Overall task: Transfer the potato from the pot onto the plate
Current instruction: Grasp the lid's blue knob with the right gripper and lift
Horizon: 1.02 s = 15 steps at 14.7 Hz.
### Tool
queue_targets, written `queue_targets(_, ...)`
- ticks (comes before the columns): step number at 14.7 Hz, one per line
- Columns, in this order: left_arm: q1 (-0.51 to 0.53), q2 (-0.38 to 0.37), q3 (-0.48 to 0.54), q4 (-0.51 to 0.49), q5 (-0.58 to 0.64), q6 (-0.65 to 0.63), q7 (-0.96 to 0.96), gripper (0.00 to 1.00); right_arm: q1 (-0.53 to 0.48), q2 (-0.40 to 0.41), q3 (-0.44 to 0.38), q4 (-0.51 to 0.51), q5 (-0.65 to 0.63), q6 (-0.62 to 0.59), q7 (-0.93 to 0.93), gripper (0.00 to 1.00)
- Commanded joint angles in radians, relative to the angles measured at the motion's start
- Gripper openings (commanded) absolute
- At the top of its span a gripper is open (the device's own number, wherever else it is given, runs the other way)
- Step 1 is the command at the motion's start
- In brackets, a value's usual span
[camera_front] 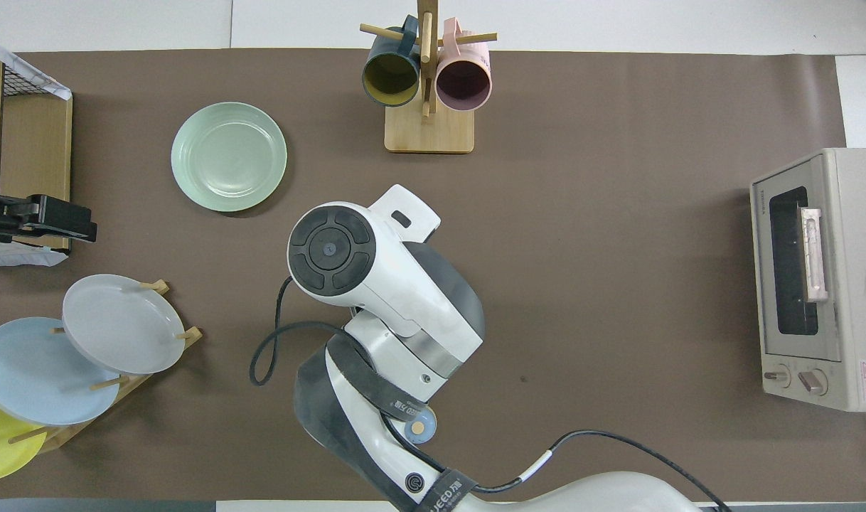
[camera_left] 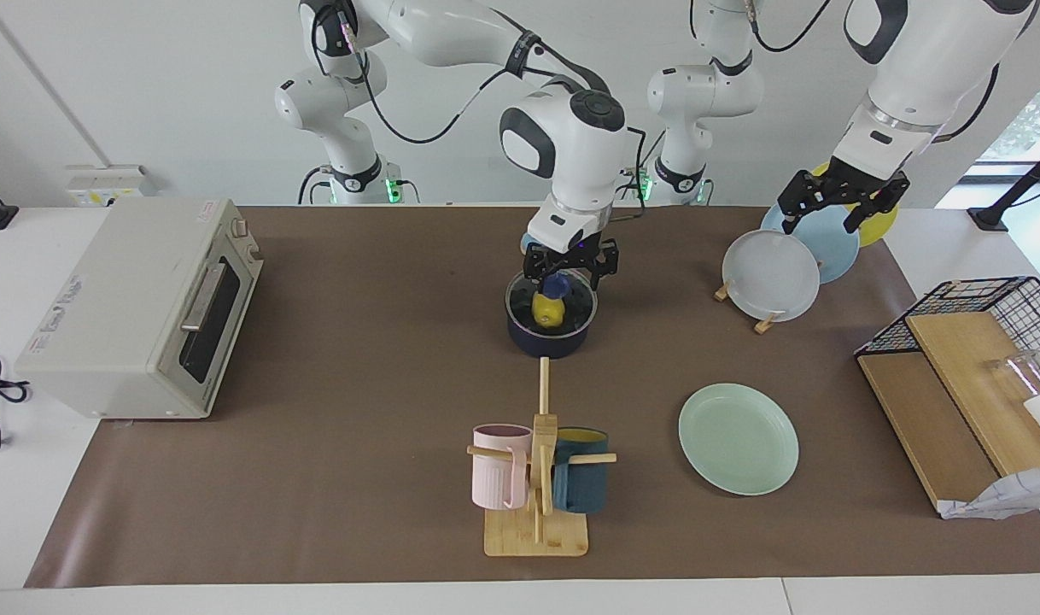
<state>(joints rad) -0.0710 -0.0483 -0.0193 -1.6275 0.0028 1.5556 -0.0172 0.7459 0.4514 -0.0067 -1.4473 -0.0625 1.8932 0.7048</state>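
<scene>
Right now the right gripper (camera_left: 570,262) hangs spread wide over the glass lid (camera_left: 552,298) of the round navy pot (camera_left: 547,340), gripping nothing; the bumpy yellow potato (camera_left: 547,313) sits inside. Well apart lies the smooth mint plate (camera_left: 739,438). Over the plate rack (camera_left: 763,323), the left gripper (camera_left: 834,207) waits, splayed and empty.

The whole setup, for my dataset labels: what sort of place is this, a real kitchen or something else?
Probably a robot lab's mock kitchen: a toaster oven, a mug rack and a plate rack stand on a brown mat over a white table, with robot arms mounted along it.
</scene>
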Motion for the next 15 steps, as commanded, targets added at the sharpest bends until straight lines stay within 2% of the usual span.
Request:
queue_targets(1, 0.014, -0.010, -0.011, -0.008, 0.017, -0.009, 0.002, 1.00, -0.002, -0.042, 0.001, -0.079, -0.011, 0.026, 0.010, 1.00)
queue_targets(12, 0.014, -0.010, -0.011, -0.008, 0.017, -0.009, 0.002, 1.00, 0.003, -0.069, 0.005, -0.148, 0.006, 0.044, 0.027, 1.00)
queue_targets(15, 0.014, -0.010, -0.011, -0.008, 0.017, -0.009, 0.000, 1.00, 0.004, -0.076, 0.005, -0.159, 0.006, 0.043, 0.036, 0.97)
